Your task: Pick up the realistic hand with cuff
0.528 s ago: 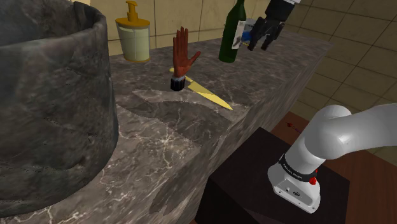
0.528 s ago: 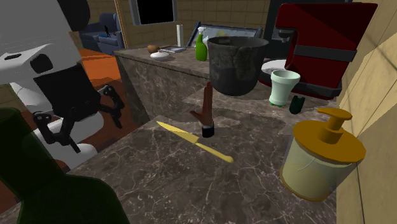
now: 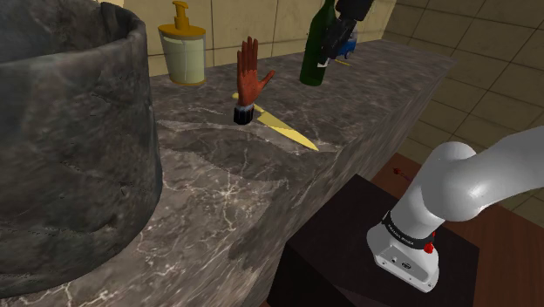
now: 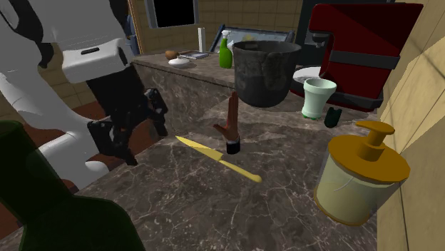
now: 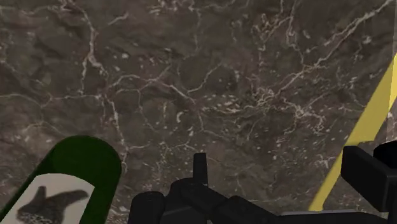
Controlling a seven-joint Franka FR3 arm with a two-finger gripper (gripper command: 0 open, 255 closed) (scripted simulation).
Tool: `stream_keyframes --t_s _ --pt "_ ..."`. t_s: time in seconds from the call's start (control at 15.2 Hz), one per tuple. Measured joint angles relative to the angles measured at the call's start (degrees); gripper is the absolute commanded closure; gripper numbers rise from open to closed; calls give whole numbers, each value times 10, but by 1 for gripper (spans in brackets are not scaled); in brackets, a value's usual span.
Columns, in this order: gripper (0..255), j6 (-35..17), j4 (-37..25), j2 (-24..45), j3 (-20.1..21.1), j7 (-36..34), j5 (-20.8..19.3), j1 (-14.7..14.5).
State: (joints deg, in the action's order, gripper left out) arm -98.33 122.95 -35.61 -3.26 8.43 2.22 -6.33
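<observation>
The hand point(image 3: 249, 77) is brown-red with a dark cuff and stands upright on the marble counter point(image 3: 218, 187), fingers pointing up. In the second exterior view the hand point(image 4: 230, 125) stands beside a yellow knife point(image 4: 217, 158). My black gripper point(image 3: 336, 45) hangs open above the counter by the green bottle point(image 3: 317, 48), well off to the shoulder view's right of the hand. Across the counter, the gripper point(image 4: 147, 147) holds nothing and is apart from the hand. The wrist view looks down on bare marble with the knife blade point(image 5: 361, 135) at one side.
A yellow knife point(image 3: 284, 129) lies flat just past the cuff. A soap dispenser point(image 3: 183, 48) stands at the wall, and a large dark stone pot point(image 3: 70, 148) takes the shoulder view's left. The green bottle point(image 5: 63, 181) is close beside the gripper. A red coffee machine stands behind.
The gripper has moved in over the counter toward the shoulder view's left, now against the green bottle and nearer the hand. Hand, knife and bottle have stayed in place.
</observation>
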Motion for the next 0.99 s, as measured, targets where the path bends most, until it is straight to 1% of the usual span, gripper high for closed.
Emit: stream_keyframes --t_s 0.33,0.46,0.66,0.99 --pt "0 -20 -68 78 4 119 3 -57" --pt "0 -26 -80 92 14 160 5 -79" --pt "0 -32 -114 126 25 225 7 -111" --pt "0 -36 -140 150 45 335 10 -159"
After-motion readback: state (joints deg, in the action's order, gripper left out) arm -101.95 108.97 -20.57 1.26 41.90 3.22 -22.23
